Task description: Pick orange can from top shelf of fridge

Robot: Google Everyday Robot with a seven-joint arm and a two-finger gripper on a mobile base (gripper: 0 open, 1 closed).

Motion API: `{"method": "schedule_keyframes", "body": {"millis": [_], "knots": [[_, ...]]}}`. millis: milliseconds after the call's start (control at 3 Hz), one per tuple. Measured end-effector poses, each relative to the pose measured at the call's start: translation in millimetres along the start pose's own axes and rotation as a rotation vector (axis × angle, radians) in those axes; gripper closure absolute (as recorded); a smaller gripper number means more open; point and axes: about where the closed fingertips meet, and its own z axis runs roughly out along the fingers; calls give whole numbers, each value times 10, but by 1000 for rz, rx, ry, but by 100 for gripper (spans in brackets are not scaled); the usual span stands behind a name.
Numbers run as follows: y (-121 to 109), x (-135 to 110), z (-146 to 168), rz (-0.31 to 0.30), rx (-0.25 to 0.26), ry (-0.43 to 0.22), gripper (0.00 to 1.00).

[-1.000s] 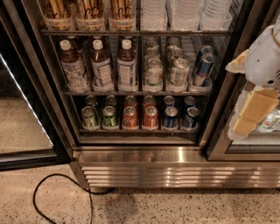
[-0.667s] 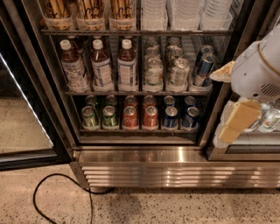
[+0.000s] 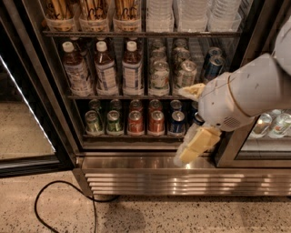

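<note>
Orange can (image 3: 93, 11) stands upright on the fridge's (image 3: 182, 178) bottom rack, just left of my open, empty hand (image 3: 181, 125), which hangs low by the bottom rack (image 3: 132, 135).

floor (image 3: 191, 216): speckled beige terrazzo beneath the black cable (image 3: 41, 200) | glass door (image 3: 18, 136): open, above-left of cable | light strip (image 3: 27, 105): bright, on that door, above cable | hand (image 3: 194, 119): up-right of cable, fingers spread
</note>
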Motion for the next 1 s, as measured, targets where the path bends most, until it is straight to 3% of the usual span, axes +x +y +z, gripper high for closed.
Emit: {"method": "schedule_keyframes", "body": {"millis": [333, 1000], "knots": [[67, -276, 294, 32, 43, -136, 0], [-90, -909, 773, 70, 70, -371, 0]]}}
